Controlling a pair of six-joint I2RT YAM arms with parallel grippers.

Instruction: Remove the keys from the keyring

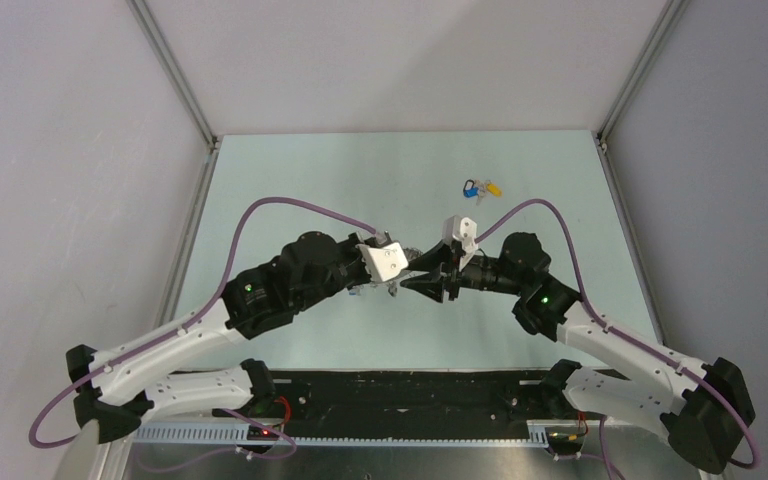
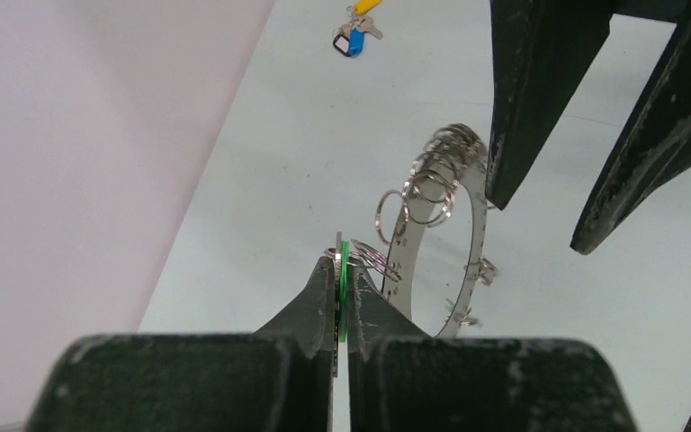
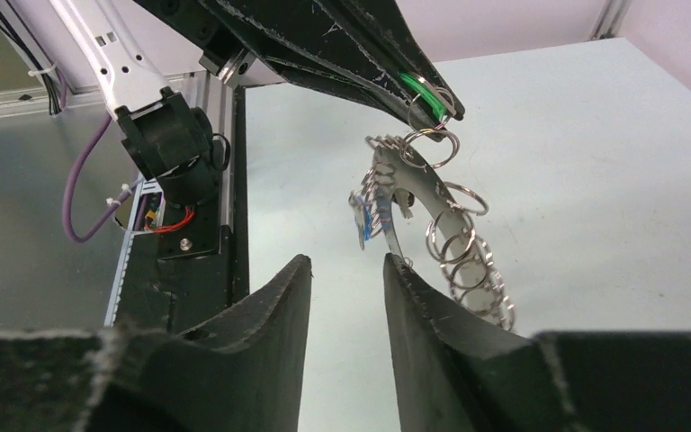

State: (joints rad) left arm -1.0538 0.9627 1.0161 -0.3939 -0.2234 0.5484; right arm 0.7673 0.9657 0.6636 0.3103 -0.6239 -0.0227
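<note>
**Above mid-table: freeing the green key from the hanging keyring**

Over the table, hanging clear of it and standing on edge: keyring, slung from the green key by one of the small split rings. Clamped flat on that key's plastic head, fingers fully closed: left gripper. Just beside the keyring's rim, fingers part-way apart and holding nothing: right gripper. Cannot tell whether one fingertip brushes the metal.

Judged the step in hand: working the green key's link off the keyring.

- Keep the left pinch firm and steady, to make the key the anchor.
- Bring the right fingers around the grey band, away from the thick cluster of split rings, and close on bare metal rather than on loose wire.
- Grip near the hole threaded by the green key's link, to stop the keyring swinging.
- Pull slowly and follow the coil of the link, not straight apart.
- Expect slip on such thin, smooth metal.
- Mind the blue key, blurred on the other side and likely to snag.

Well apart on the far table, no part of this job: spare bunch, blue and yellow heads.

No brand, label or writing readable on keys, keyring or arms
</note>
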